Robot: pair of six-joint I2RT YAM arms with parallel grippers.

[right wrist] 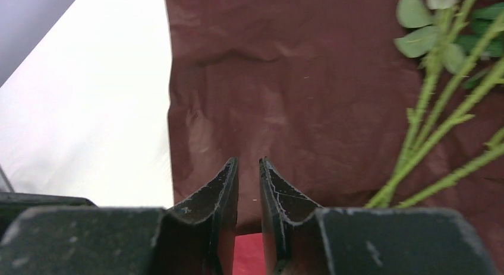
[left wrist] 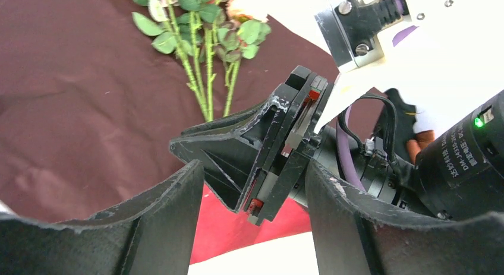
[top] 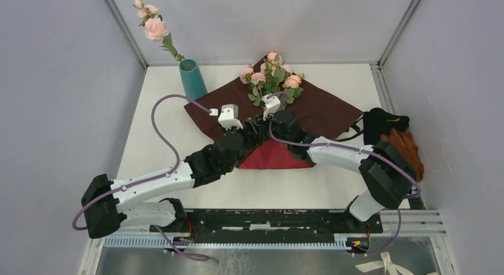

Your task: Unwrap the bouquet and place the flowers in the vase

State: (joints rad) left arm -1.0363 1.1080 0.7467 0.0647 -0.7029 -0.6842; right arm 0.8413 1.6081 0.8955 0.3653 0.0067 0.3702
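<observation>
The bouquet lies unwrapped: its maroon wrapping paper [top: 324, 108] is spread flat, with a red flap [top: 273, 156] folded towards me. Several pink flowers [top: 270, 79] rest on the paper, green stems [left wrist: 208, 79] [right wrist: 440, 126] pointing at the grippers. The teal vase [top: 193, 80] stands upright at the back left, holding one pink rose stem [top: 156, 28]. My left gripper [top: 245, 131] [left wrist: 254, 168] is open wide over the red flap, holding nothing. My right gripper [top: 257, 125] [right wrist: 248, 162] sits just in front of it over the paper, jaws a narrow gap apart with nothing between them.
A black-and-orange cloth pile [top: 395, 138] lies at the table's right edge beside the right arm. Grey enclosure walls close off the left, right and back. Bare white table [top: 160, 138] shows left of the paper.
</observation>
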